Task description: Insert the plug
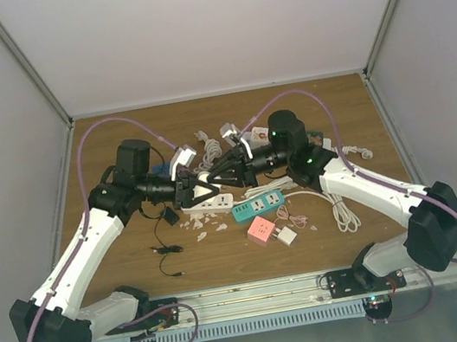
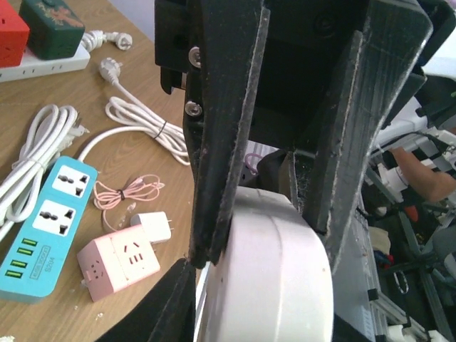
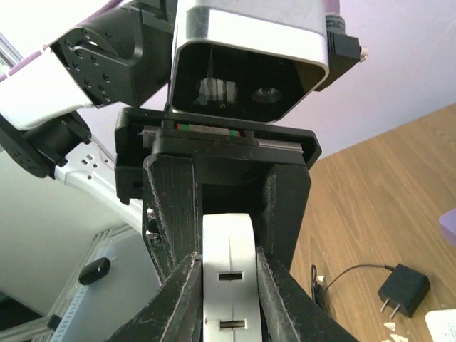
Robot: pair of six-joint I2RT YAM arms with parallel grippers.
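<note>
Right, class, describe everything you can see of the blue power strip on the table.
The blue power strip is a long turquoise plastic bar with two white socket faces and green ports at one end. It lies flat on the wooden table, nothing plugged in. A white cord leaves its other end; a pink cube adapter sits close beside it.

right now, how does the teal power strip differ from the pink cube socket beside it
The teal power strip is long and flat; the pink cube socket is short and blocky. The strip carries two white outlets and green ports on top; the cube has outlets on top and side. Both lie on the wooden table, visible outlets empty.
</note>
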